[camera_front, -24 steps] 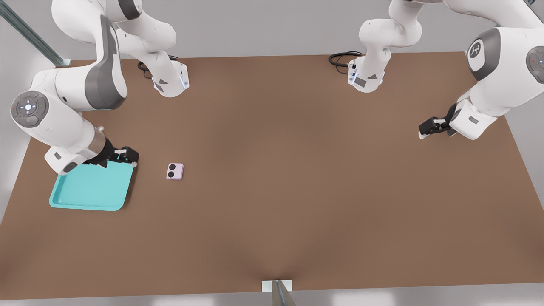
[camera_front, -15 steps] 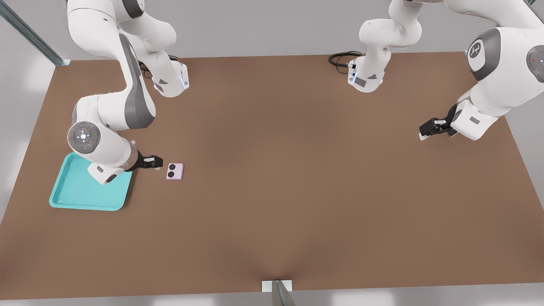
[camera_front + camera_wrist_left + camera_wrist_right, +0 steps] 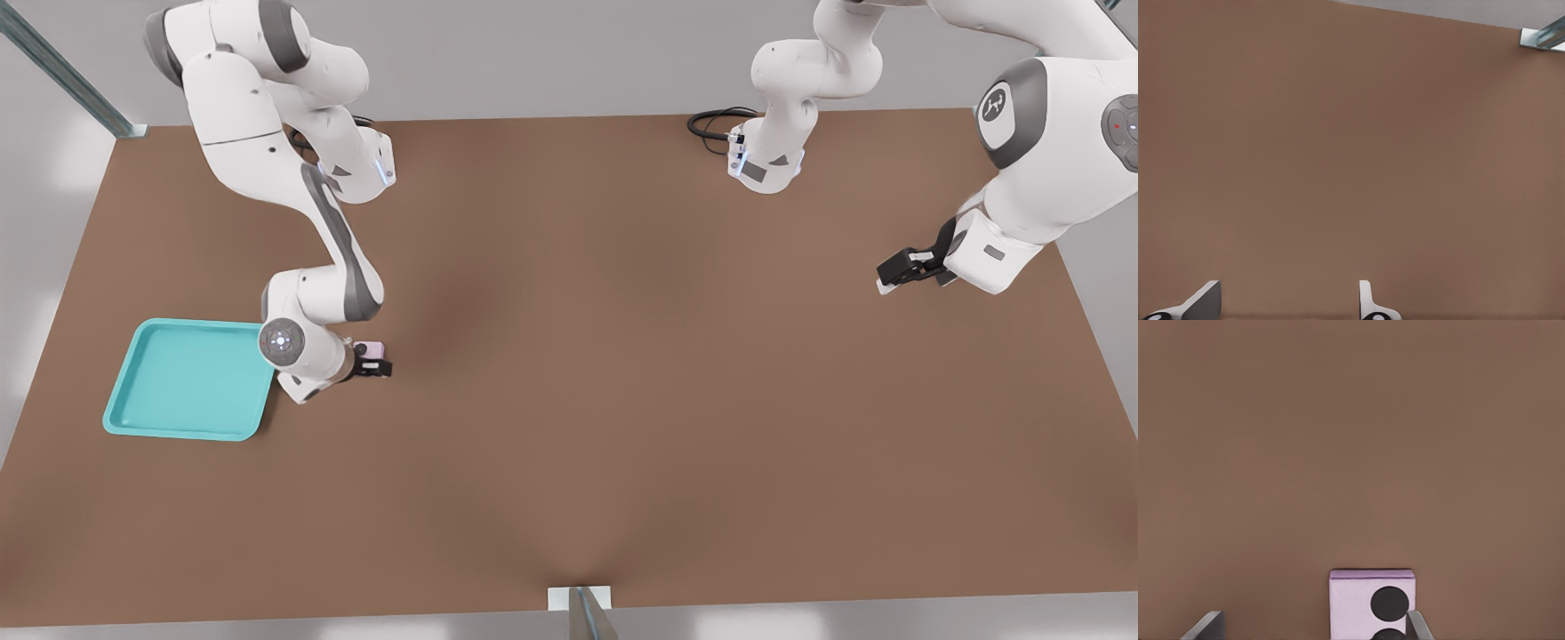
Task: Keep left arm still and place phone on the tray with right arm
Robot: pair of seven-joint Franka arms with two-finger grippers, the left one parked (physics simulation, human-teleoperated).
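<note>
The pale pink phone [image 3: 376,348] lies flat on the brown table, just to the front view's right of the turquoise tray [image 3: 182,382]. My gripper [image 3: 371,362] hangs low right over the phone and hides most of it in the front view. In the right wrist view the phone [image 3: 1358,603] shows its two black lenses and sits between the open fingertips [image 3: 1213,625], close beside one of them and well apart from the other. Nothing lies in the tray.
The parked arm's gripper [image 3: 902,266] hovers at the front view's right side. Both arm bases [image 3: 356,169] stand along the far table edge, with a black cable [image 3: 711,120] by one. A metal post [image 3: 582,612] rises at the near edge.
My arm swung from above the tray's far corner toward the front view's right and came down over the phone. The phone and tray stayed put.
</note>
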